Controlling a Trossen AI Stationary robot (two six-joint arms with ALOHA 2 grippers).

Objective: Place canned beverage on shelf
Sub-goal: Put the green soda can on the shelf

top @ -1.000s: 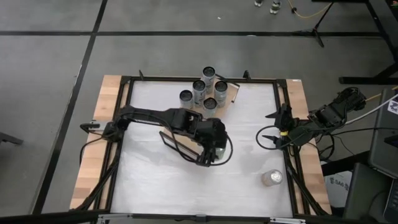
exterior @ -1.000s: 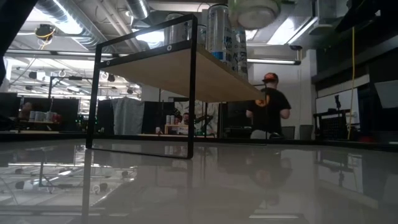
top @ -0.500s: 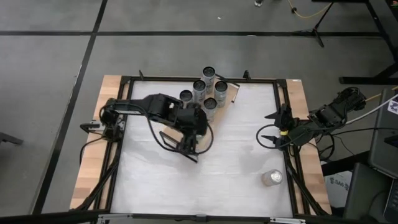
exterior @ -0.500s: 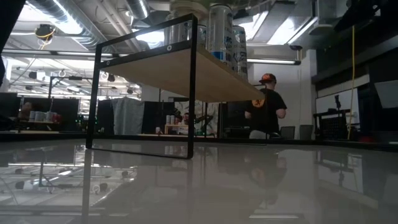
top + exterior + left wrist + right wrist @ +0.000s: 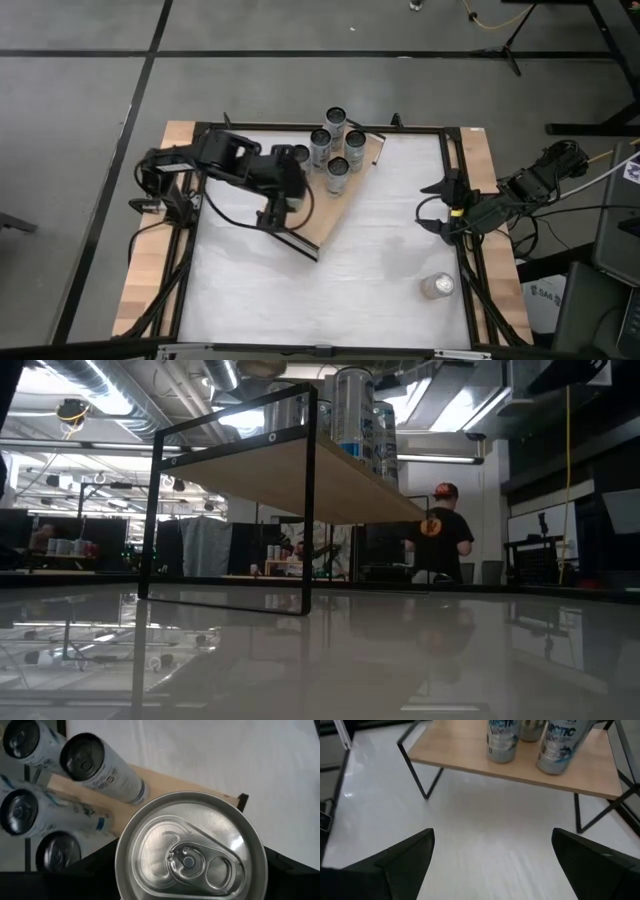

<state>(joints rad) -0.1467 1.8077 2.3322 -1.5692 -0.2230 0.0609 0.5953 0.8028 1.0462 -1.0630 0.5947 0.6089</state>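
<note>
Cans [image 5: 337,143] already crowd the shelf [image 5: 325,215]; left gripper [image 5: 283,190] pinches another can [image 5: 190,847] above it, one [image 5: 437,286] waits.

Shelf at the table's far edge, cans on top, one can apart.

We see the shelf [image 5: 330,205] running slantwise from the table's [image 5: 380,280] far middle toward its centre, with a cluster of cans [image 5: 335,150] standing on its far end. A lone can [image 5: 437,286] stands on the tabletop near the right front corner, well apart.
</note>
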